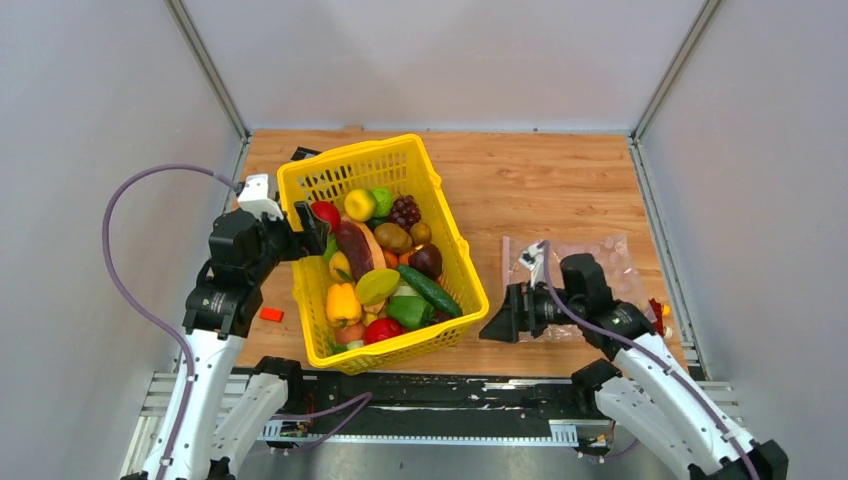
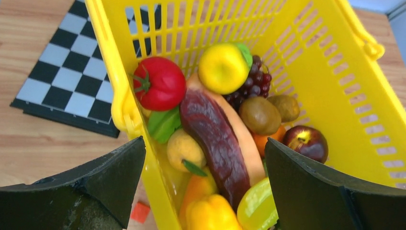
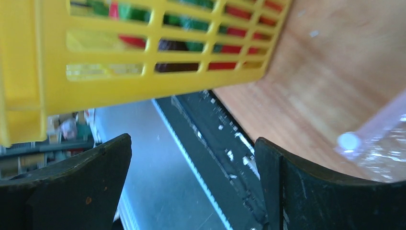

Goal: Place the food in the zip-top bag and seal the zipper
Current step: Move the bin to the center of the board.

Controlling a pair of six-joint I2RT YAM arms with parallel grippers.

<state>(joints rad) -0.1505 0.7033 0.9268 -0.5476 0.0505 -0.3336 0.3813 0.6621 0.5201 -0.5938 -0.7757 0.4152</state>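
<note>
Left tool (image 1: 306,230) wide over basket (image 1: 345,158) rim, right tool (image 1: 497,327) wide near zip-top bag (image 1: 625,262)

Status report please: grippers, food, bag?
Left gripper open over basket rim. Right gripper open, empty, beside basket. Food in basket; bag flat, partly hidden by right arm.

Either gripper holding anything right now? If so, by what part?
Nothing held. Left gripper open over the basket rim; right gripper open near the zip-top bag.

The left pincer (image 1: 306,230) is hovering over the food (image 1: 380,285) at the left rim of the yellow basket (image 1: 400,152); the right pincer (image 1: 499,326) is pointing left beside the zip-top bag (image 1: 625,262).
</note>
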